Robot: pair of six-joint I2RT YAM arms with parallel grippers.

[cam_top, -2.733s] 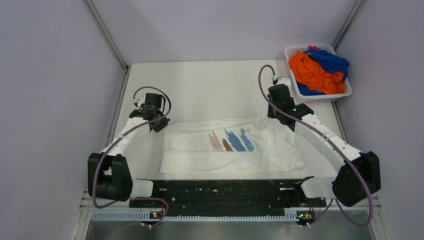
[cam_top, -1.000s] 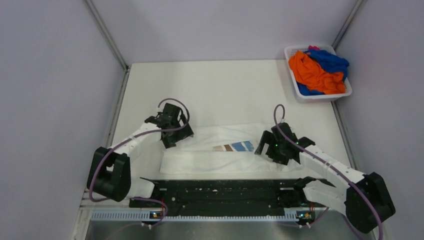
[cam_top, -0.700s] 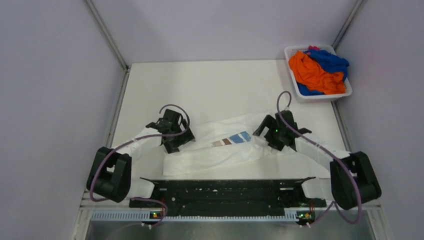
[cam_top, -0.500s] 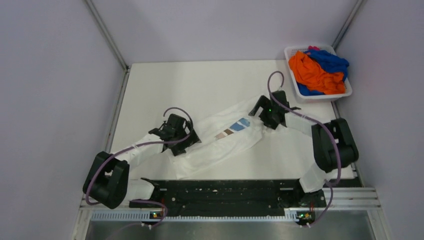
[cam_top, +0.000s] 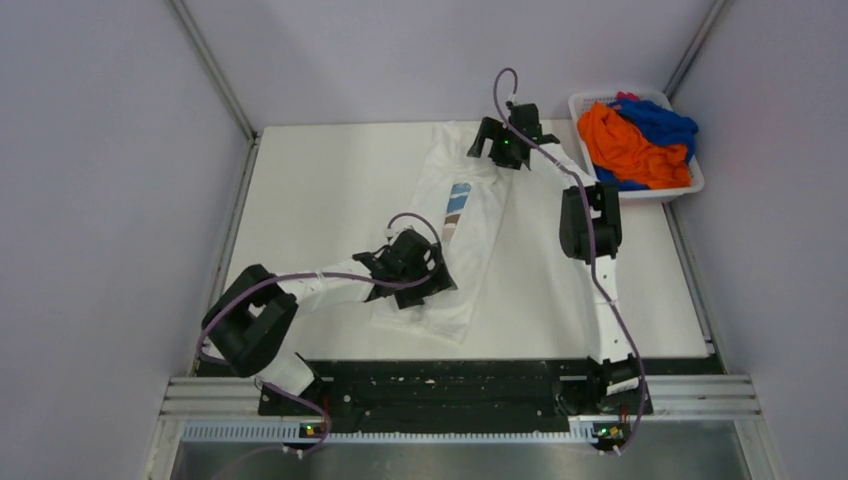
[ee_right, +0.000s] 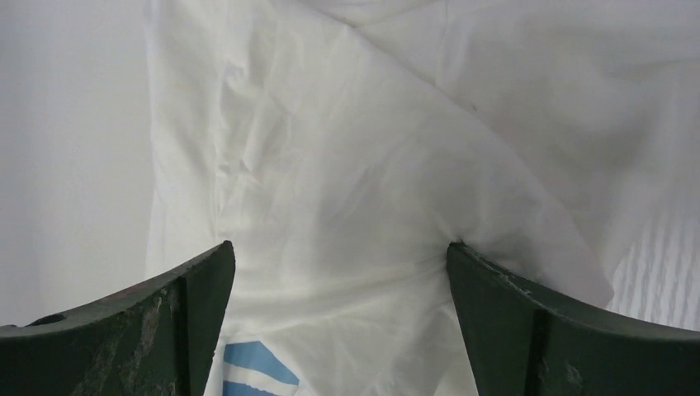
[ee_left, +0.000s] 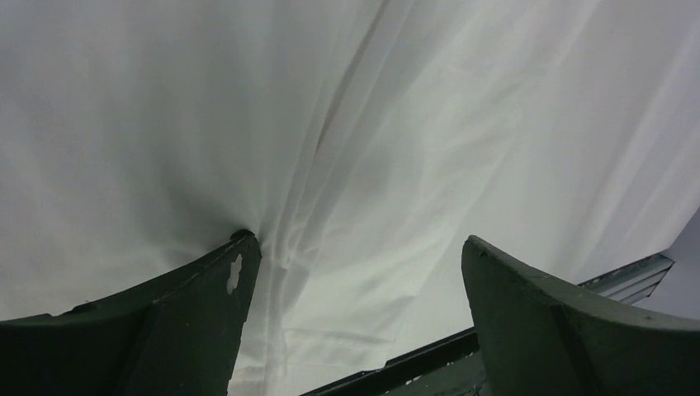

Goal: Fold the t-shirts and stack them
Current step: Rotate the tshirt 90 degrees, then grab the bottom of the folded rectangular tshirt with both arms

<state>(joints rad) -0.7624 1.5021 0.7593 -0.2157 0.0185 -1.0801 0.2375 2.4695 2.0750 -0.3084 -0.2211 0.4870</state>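
- The left end effector [cam_top: 420, 285] stands spread wide, grasping nothing. Its fingertips rest on the near end of the white shirt [cam_top: 485, 225], low in the centre of the top view.
- In the left wrist view the left end effector [ee_left: 357, 243] has one finger [ee_left: 165, 322] pressing a pucker into the shirt [ee_left: 413, 124]. Loose cloth lies flat between the two fingers.
- The right end effector [cam_top: 495, 148] is also spread wide and released. It sits on the far end of the same shirt, upper centre of the top view, just left of the basket [cam_top: 645, 193].
- In the right wrist view the right end effector [ee_right: 339, 247] has its right-hand finger's tip pressing the shirt [ee_right: 347, 165], with creases running out from it. A blue bit of the print [ee_right: 252, 363] shows at the bottom edge.
- The white shirt lies as a long narrow strip on the table [cam_top: 330, 190], slanting from upper centre down to lower centre, with its print [cam_top: 458, 205] facing up.
- The basket stands at the table's upper right corner and holds a crumpled orange shirt [cam_top: 625, 140], a blue shirt [cam_top: 660, 120] and a sliver of pink-red cloth [cam_top: 627, 97].
- Nothing lies between the strip and the basket except the right arm.
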